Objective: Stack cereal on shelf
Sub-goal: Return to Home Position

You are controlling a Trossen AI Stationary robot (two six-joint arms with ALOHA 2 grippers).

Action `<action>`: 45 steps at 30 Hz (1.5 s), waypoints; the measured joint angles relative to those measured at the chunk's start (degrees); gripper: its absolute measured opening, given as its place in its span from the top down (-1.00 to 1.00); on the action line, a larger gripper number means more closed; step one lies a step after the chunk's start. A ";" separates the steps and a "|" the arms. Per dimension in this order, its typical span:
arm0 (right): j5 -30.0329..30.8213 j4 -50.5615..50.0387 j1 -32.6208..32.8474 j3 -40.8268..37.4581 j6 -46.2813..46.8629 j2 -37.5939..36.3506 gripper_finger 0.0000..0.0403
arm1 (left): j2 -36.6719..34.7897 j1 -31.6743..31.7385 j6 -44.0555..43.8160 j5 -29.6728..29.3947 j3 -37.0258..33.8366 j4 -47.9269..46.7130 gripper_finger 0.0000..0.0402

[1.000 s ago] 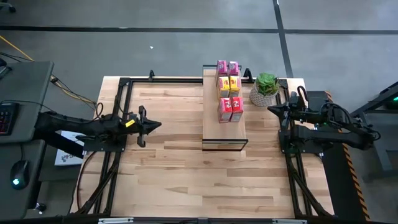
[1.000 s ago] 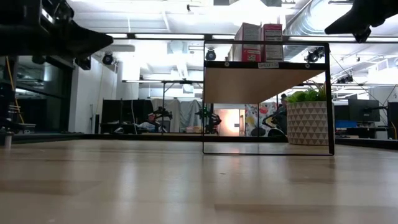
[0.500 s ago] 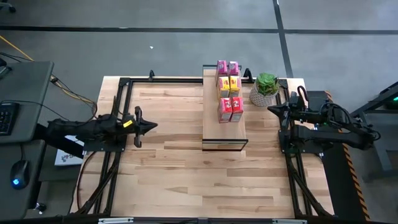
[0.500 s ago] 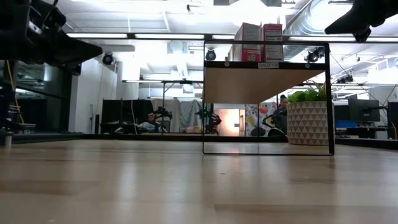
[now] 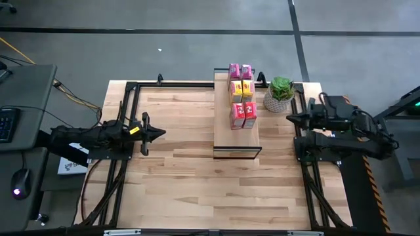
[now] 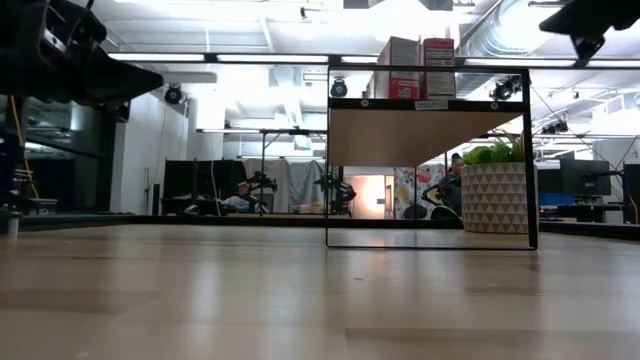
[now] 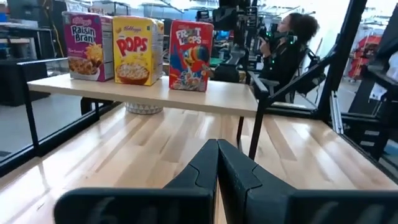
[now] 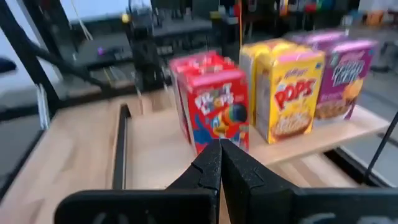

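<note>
Several cereal boxes stand upright on their bottoms in pairs on the far half of the shelf: pink, yellow, red. The left wrist view shows the pink box, the yellow one and the red one. The right wrist view shows red, yellow and pink. My left gripper is shut and empty, held level over the table left of the shelf. My right gripper is shut and empty, right of the shelf near the plant.
A green potted plant in a white patterned pot stands on the table right of the shelf's far end, close to my right gripper. A dark metal frame runs along the table's edges. A person sits in the room beyond.
My left gripper has drawn back a little toward the table's left edge, sunk slightly and tipped level, still shut. My right gripper has drawn back a little toward the right edge and turned slightly. The boxes have stayed put.
</note>
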 joint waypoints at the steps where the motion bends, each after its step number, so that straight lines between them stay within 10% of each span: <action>1: 0.01 0.32 0.00 -0.22 -0.03 -1.55 1.00 | 0.00 0.00 -0.44 0.01 0.00 0.12 1.00; 9: -6.25 10.31 -0.02 -6.94 2.30 -7.78 1.00 | 0.15 0.00 -6.60 -0.04 0.00 0.18 1.00; 22: -8.93 56.87 0.02 -36.88 0.46 -0.42 1.00 | 0.74 -0.02 -6.57 0.01 -0.04 0.04 1.00; 29: -0.99 54.06 0.02 -37.94 -5.46 -1.47 1.00 | 0.74 -0.02 -6.57 0.01 -0.04 0.08 1.00; 34: 16.84 45.56 -0.01 -37.94 -7.56 -1.41 1.00 | 0.74 -0.02 -6.57 0.00 -0.04 0.06 1.00; 45: 12.84 44.83 6.51 -37.94 -3.62 3.17 1.00 | 0.74 -0.02 -6.55 0.01 -0.04 0.08 1.00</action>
